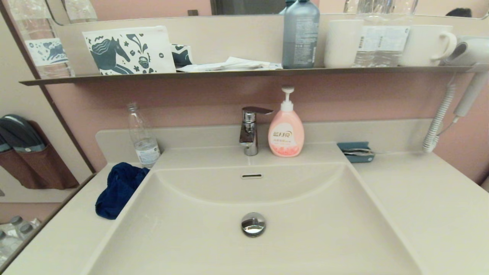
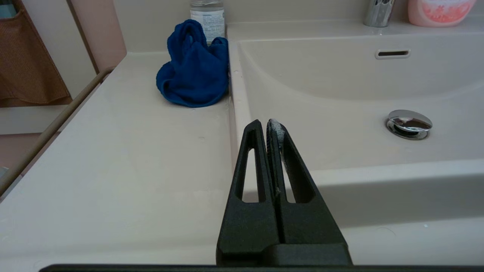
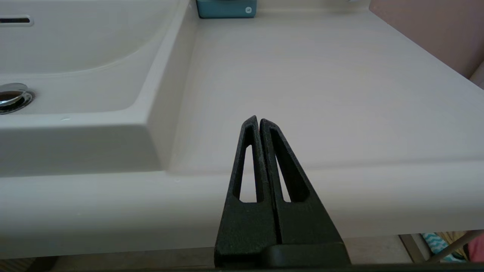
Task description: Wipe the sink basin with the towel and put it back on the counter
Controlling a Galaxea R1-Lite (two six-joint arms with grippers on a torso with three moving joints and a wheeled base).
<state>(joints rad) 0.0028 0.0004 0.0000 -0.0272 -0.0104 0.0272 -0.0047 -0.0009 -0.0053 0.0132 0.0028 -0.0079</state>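
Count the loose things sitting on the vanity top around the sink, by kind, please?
Clear plastic bottle: 1
Blue towel: 1
Pink soap pump bottle: 1
Small teal box: 1
Total: 4

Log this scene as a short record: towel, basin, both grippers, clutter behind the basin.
towel: blue, bunched on the counter left of the basin, against its rim
basin: nothing in it, chrome drain plug at centre
left gripper: shut, holding nothing, low at the counter's front edge
right gripper: shut, holding nothing, low at the counter's front edge
behind basin: faucet, pink soap pump, clear bottle
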